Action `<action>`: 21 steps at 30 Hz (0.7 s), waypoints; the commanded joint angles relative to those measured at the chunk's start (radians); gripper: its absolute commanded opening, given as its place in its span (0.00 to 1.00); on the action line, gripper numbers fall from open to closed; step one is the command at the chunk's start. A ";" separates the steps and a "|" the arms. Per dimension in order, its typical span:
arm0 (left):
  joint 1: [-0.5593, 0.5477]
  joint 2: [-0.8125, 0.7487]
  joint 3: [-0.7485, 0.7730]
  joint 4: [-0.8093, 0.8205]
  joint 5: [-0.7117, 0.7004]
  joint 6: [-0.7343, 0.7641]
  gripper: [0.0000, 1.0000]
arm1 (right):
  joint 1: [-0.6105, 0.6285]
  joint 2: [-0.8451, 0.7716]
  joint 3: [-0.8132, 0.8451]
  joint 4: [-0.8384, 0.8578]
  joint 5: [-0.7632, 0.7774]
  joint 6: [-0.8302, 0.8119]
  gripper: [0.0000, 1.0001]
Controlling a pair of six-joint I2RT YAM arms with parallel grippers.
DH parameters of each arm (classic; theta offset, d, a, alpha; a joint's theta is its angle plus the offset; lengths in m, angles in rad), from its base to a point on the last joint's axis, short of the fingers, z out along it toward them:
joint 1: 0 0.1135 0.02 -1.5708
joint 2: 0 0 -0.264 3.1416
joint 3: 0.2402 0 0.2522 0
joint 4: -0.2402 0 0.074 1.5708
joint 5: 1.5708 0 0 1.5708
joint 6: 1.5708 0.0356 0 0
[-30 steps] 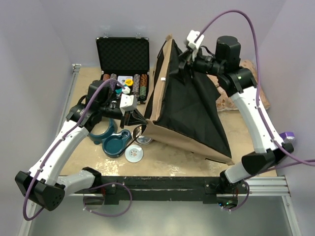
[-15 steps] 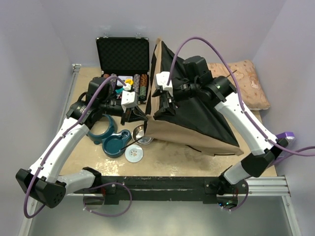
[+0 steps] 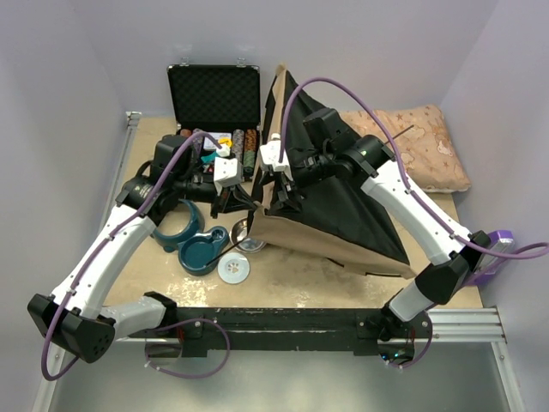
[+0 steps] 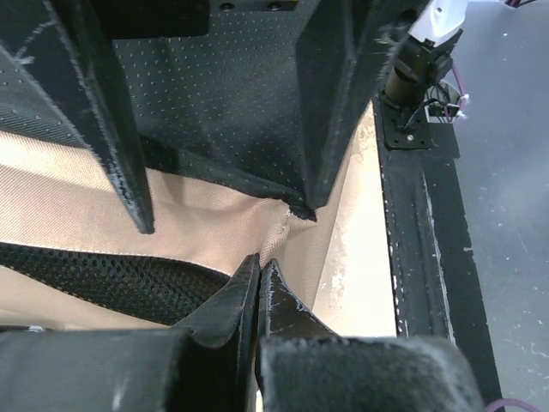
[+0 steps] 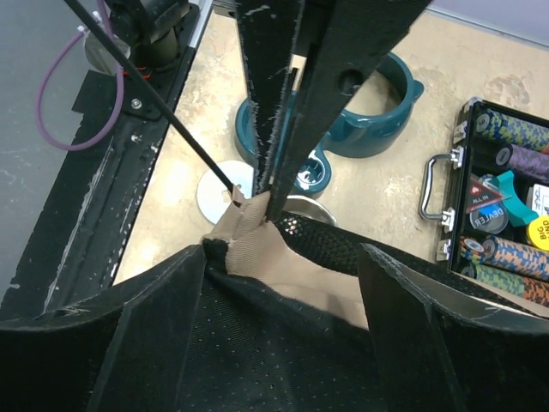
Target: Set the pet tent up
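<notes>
The pet tent (image 3: 334, 202) lies tilted on the table with its black lining up and a tan canvas hem along the front. My left gripper (image 3: 240, 204) is shut on the tent's tan front-left corner; the left wrist view shows its tips (image 4: 259, 262) pinched at the tan cloth (image 4: 171, 215). My right gripper (image 3: 279, 190) is open just right of it, its fingers (image 5: 163, 335) spread over the lining (image 5: 274, 360) at the same corner. A thin black pole (image 5: 154, 116) runs into that corner. The pom-pom, label and doorway are hidden.
An open black case (image 3: 214, 94) of poker chips stands at the back left. Teal bowls (image 3: 202, 253), a teal ring (image 3: 176, 230), a steel bowl (image 3: 250, 233) and a white disc (image 3: 233, 269) lie under the left arm. A beige pillow (image 3: 420, 154) is at the back right.
My right gripper has swung from the tent's top at the back down and left to the front-left corner beside the left gripper. The tent has shifted and settled lower. The left gripper has held still.
</notes>
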 commanded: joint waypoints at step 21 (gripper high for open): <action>0.000 -0.008 0.101 0.083 -0.017 -0.043 0.00 | 0.009 -0.090 -0.082 0.231 0.161 0.301 0.05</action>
